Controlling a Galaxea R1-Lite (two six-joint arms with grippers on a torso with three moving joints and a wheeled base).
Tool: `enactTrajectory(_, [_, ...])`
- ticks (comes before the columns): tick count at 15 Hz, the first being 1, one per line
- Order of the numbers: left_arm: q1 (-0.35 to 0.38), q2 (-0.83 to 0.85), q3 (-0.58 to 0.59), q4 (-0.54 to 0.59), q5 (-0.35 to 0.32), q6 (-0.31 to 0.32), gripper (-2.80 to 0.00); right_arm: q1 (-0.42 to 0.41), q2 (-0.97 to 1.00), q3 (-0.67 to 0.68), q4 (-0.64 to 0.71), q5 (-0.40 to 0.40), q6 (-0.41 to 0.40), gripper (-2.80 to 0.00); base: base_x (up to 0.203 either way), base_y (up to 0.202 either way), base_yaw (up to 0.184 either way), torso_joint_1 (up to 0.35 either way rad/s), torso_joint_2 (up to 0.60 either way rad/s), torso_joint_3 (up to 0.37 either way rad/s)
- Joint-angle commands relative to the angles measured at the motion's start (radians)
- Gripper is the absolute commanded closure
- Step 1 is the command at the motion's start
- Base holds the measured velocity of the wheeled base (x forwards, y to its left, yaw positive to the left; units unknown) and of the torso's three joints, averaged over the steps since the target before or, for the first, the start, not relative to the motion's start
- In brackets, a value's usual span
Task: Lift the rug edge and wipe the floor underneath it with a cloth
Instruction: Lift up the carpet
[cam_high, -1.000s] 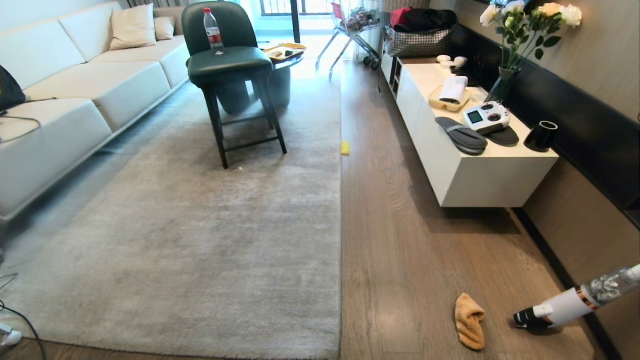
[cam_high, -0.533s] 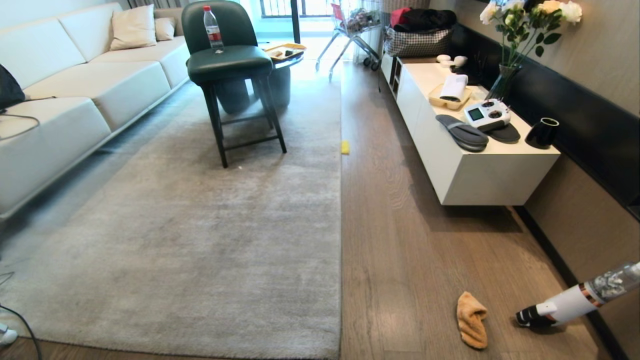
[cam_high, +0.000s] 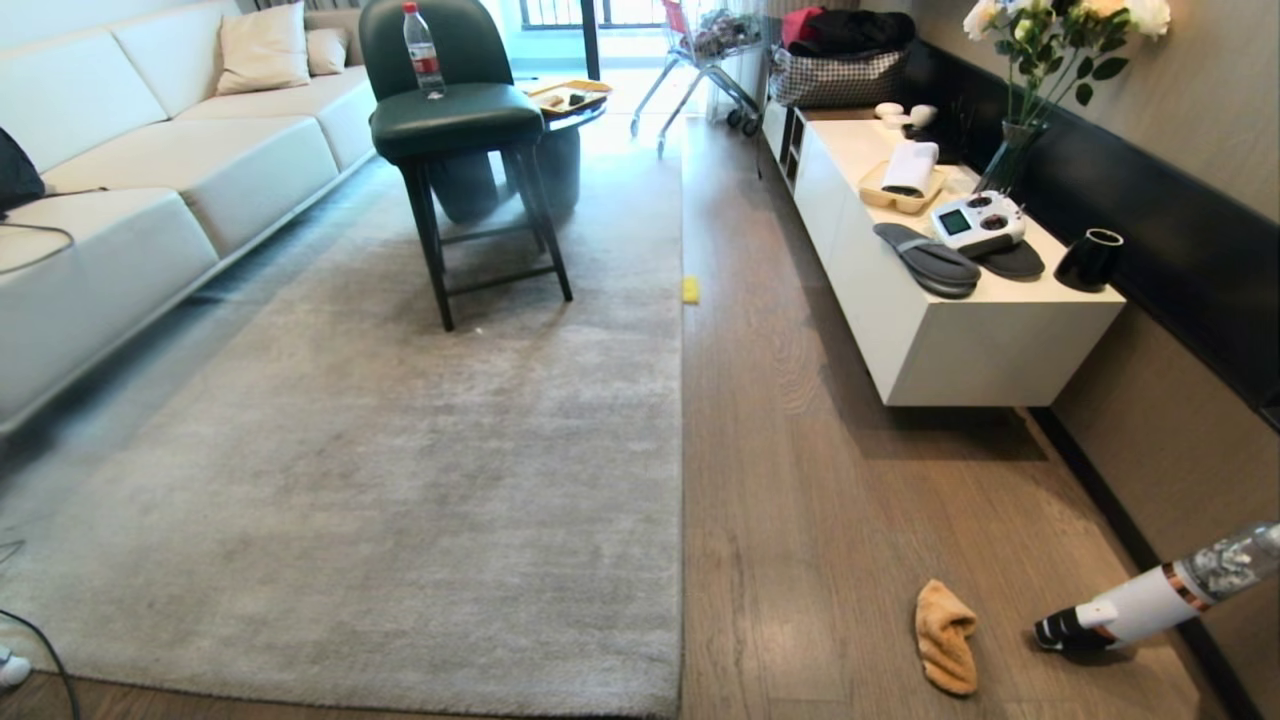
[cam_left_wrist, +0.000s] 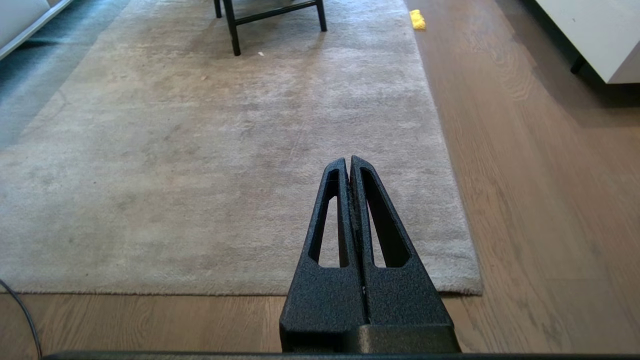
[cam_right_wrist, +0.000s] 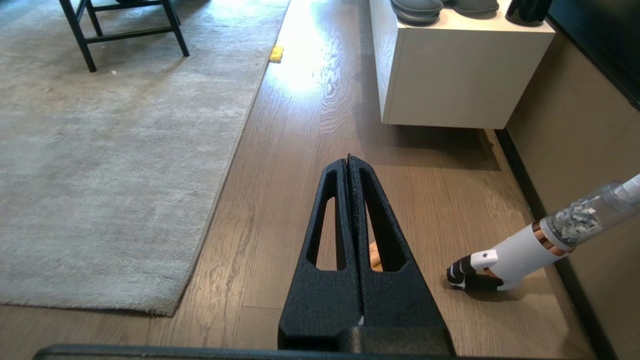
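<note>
The rug edge (cam_high: 682, 440), the straight long border of a large light grey short-pile rug, is the landmark here: it runs away from the robot, from near the bottom of the head view up toward the far window. Left of it, on the rug, stands a dark green upholstered chair (cam_high: 455, 120) on black legs. Over the rug, just left of the edge, the left gripper (cam_left_wrist: 349, 167) hangs with its black fingers pressed together, holding nothing. Right of the edge lies the floor (cam_high: 800, 520) of grey-brown wood-grain planks, and above that floor the right gripper (cam_right_wrist: 348, 165) is likewise closed and empty. Farther right of the edge, well apart from it, lies the small orange-tan fluffy cloth (cam_high: 945, 637), crumpled, its long axis roughly parallel to the border. The cloth sits on the right arm's side, so that arm seems the nearer one to fetch it, leaving the left for the lift.
</note>
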Motion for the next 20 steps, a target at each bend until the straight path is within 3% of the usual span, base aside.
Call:
enactTrajectory(1, [0.000,0.001,0.000,-0.001,0.000,0.000,0.00,0.000,0.000,0.000,0.000,0.001,-0.001,0.00,0.000,0.000,0.000,0.020,0.05,0.061])
enactTrajectory(20, [0.000,0.001,0.000,-0.001,0.001,0.001,0.00,0.000,0.000,0.000,0.000,0.001,-0.001,0.00,0.000,0.000,0.000,0.001,0.00,0.002])
